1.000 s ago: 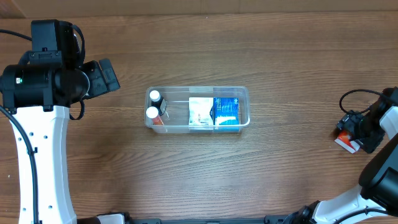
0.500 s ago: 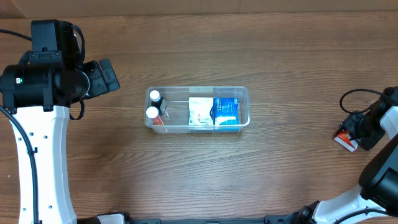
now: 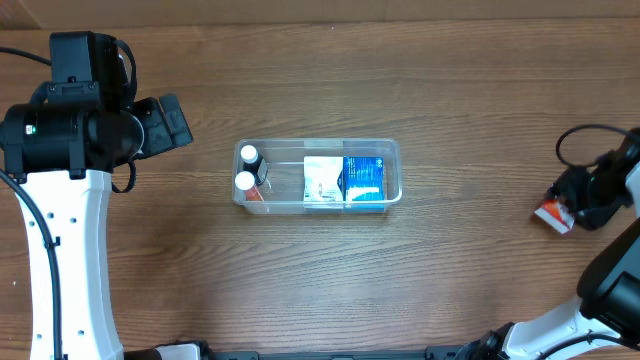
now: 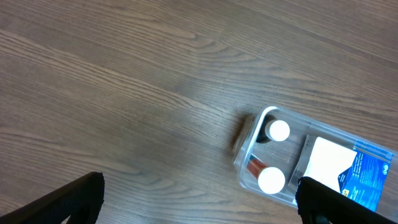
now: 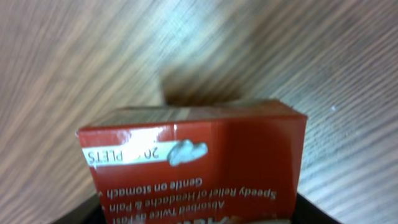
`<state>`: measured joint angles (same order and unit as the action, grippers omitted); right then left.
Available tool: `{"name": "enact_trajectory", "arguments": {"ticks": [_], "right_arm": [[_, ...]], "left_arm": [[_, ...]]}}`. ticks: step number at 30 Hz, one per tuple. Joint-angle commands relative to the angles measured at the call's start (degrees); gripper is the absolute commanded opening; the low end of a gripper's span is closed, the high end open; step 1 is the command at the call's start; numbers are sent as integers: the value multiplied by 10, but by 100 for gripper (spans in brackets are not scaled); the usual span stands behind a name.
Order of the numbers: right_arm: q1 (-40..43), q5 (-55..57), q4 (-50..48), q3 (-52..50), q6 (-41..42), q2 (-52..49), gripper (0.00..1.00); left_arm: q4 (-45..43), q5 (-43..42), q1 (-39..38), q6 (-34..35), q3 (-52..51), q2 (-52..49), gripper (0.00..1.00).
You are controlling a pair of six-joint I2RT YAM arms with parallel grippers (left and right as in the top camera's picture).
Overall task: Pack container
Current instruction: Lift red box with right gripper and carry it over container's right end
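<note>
The clear container sits mid-table and holds two white-capped bottles, a white packet and a blue box. It also shows at the lower right of the left wrist view. My right gripper is at the far right edge of the table, shut on a red medicine box. The box fills the right wrist view between the fingers. My left gripper is open and empty, held above the wood to the left of the container.
The left arm's white column and black head stand at the left side. The right arm's cable loops at the right edge. The wooden table surrounds the container.
My right gripper has risen a little with the red box in it. The left arm and the container have not moved.
</note>
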<state>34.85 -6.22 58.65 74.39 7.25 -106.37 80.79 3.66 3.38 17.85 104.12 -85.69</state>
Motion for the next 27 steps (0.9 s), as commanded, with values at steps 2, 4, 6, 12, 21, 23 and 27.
{"name": "enact_trajectory", "arguments": {"ticks": [2, 4, 6, 12, 21, 23, 27], "right_arm": [[-53, -29, 41, 70, 2, 36, 61], [-84, -29, 52, 82, 0, 59, 62], [-118, -29, 58, 91, 0, 87, 62], [-280, -29, 71, 99, 0, 198, 62], [-559, -6, 25, 99, 42, 233, 63], [-588, 11, 16, 99, 54, 213, 63], [-614, 10, 12, 99, 68, 151, 63]], "left_arm": [[-2, -1, 1, -8, -5, -5, 100], [-1, -1, 1, -8, -5, -5, 100], [-1, -1, 1, -8, -5, -5, 100], [-1, -1, 1, -10, -5, -5, 100], [-2, -1, 1, -9, -5, -5, 100], [-1, -1, 1, -9, -5, -5, 100], [0, -2, 1, -9, -5, -5, 100]]}}
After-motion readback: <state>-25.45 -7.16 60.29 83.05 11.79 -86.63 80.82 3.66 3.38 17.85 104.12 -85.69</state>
